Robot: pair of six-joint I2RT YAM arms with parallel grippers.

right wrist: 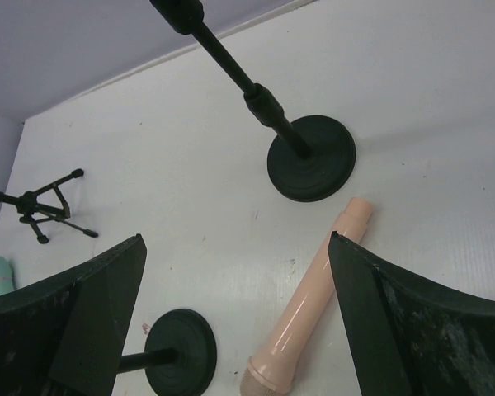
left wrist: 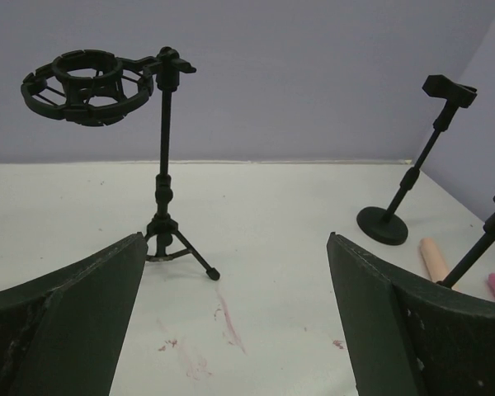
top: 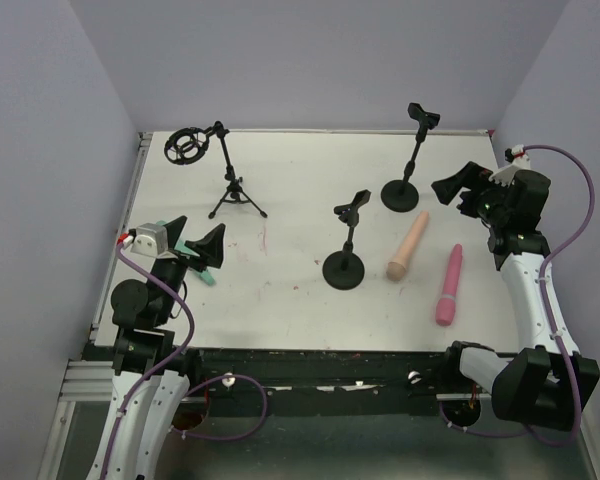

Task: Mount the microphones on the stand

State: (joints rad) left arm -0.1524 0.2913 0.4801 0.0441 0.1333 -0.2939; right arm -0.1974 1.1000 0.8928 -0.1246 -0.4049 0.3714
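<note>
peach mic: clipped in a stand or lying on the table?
Lying flat on the table: the peach mic rests by the round-base stand, outside its clip.

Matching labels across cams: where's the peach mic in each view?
Top external: peach microphone lies right of centre.
Left wrist: peach microphone, only one end showing, low at the right edge.
Right wrist: peach microphone lies diagonally at bottom centre, between the fingers.
Shared landmark: far round-base stand, its base beside the mic's narrow end.
</note>
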